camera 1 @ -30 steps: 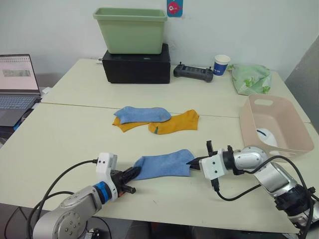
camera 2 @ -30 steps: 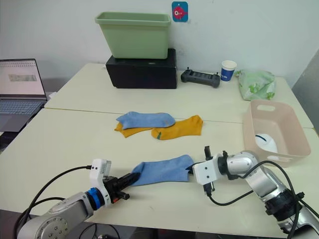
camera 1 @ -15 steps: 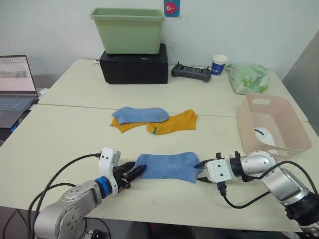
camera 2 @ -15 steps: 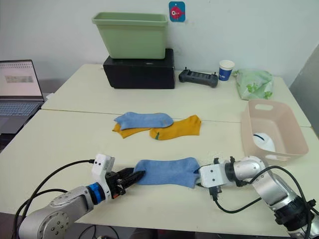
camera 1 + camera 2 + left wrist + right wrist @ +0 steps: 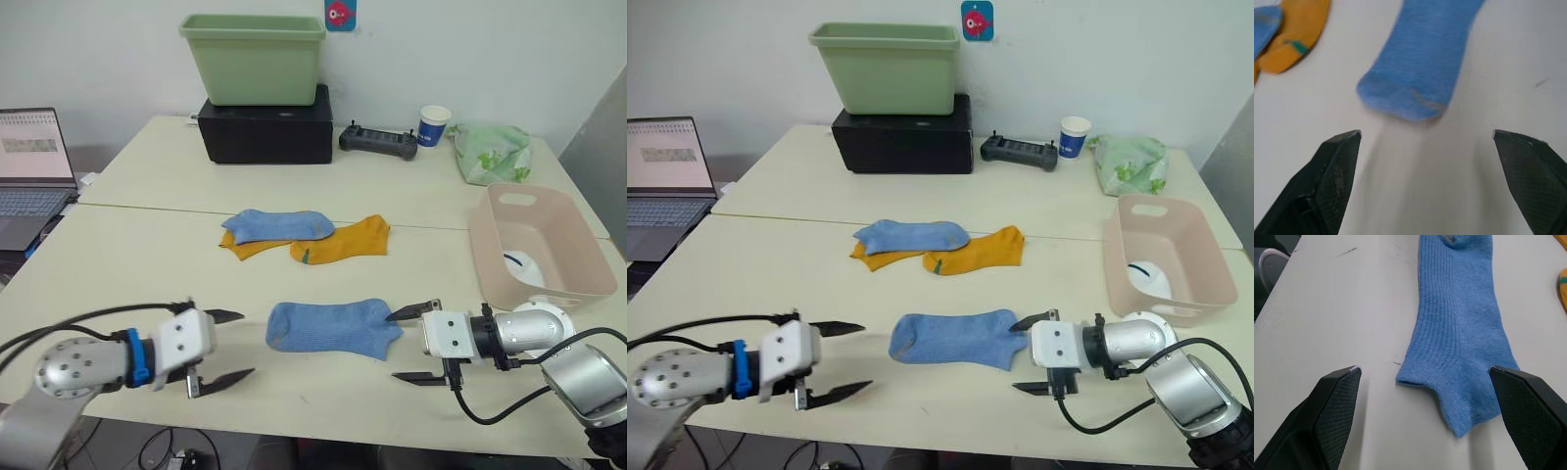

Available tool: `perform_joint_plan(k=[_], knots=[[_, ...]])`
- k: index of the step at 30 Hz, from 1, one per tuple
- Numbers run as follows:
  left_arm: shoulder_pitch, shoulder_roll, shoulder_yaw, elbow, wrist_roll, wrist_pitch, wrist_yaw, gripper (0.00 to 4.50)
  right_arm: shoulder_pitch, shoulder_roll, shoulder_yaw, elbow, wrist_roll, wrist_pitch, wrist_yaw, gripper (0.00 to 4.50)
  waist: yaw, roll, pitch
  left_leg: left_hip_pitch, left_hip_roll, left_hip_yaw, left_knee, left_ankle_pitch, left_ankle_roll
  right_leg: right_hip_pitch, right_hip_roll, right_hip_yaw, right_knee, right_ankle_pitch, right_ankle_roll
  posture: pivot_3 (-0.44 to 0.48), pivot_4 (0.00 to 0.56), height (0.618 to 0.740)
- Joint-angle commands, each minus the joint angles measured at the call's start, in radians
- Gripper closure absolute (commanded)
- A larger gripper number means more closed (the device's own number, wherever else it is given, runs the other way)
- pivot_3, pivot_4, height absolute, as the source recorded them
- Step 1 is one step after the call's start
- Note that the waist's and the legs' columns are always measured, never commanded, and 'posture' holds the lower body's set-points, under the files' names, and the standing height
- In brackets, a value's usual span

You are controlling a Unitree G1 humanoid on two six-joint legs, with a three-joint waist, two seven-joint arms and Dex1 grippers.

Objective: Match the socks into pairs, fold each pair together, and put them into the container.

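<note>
A light blue sock lies flat near the front edge of the surface, between the left gripper and the right gripper; both have jaws spread wide and empty, just clear of its ends. Toward the middle, another light blue sock overlaps two mustard socks. The pink container sits at the right edge, something white inside.

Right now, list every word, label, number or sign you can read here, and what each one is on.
No text is readable.
Paper cup: blue band with print, too small to read.
Wall sticker: a red fish-like picture, no readable words.
Laptop screen: content too blurred to read.
</note>
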Motion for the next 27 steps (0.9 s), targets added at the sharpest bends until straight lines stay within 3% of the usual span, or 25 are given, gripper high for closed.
perform_joint_plan(k=[1, 7, 10, 22, 24, 27], knots=[[-0.111, -0.037, -0.092, 0.114, 0.133, -0.165, 0.034, 0.0, -0.004, 0.006, 0.0, -0.061, 0.003, 0.015, -0.023, 0.03, 0.001, -0.002, 0.001, 0.0, 0.0, 0.0, 0.0, 0.0, 0.0, 0.0, 0.0, 0.0, 0.0, 0.0, 0.0, 0.0, 0.15, 0.696], [-0.25, -0.095, -0.22, 0.323, 0.276, -0.325, 0.074, 0.0, 0.047, -0.01, 0.008, -0.123, -0.05, -0.009, -0.071, 0.03, 0.002, -0.004, 0.002, -0.001, 0.001, 0.0, 0.0, -0.001, 0.001, -0.001, 0.001, 0.0, 0.0, 0.0, 0.0, 0.0, 0.15, 0.696], [-0.275, -0.104, -0.245, 0.362, 0.289, -0.351, 0.075, 0.61, 0.069, -0.011, 0.012, -0.104, -0.092, -0.056, -0.095, 0.0, 0.001, -0.003, 0.002, 0.0, 0.0, 0.0, 0.0, -0.001, 0.001, 0.0, 0.001, 0.0, 0.001, 0.0, 0.0, 0.0, 0.15, 0.696], [-0.284, -0.094, -0.248, 0.349, 0.235, -0.361, 0.04, 4.49, -0.014, 0.081, 0.124, 0.162, -0.285, -0.31, -0.169, 0.0, -0.006, -0.003, 0.002, 0.001, 0.002, 0.0, 0.001, -0.001, 0.002, 0.0, 0.003, 0.0, 0.003, 0.0, 0.001, 0.0, 0.15, 0.696], [-0.283, -0.095, -0.245, 0.347, 0.231, -0.364, 0.038, 4.49, -0.024, 0.1, 0.135, 0.188, -0.294, -0.324, -0.176, 0.0, -0.005, -0.004, 0.001, 0.001, 0.002, -0.001, 0.001, -0.001, 0.002, 0.0, 0.003, 0.0, 0.003, 0.0, 0.001, 0.0, 0.15, 0.696], [-0.285, -0.096, -0.24, 0.35, 0.225, -0.375, 0.036, 4.5, -0.037, 0.116, 0.149, 0.211, -0.294, -0.339, -0.164, 0.95, -0.005, -0.004, 0.001, 0.001, 0.002, 0.0, 0.001, -0.001, 0.002, 0.0, 0.003, 0.0, 0.003, 0.0, 0.001, 0.0, 0.15, 0.696]])
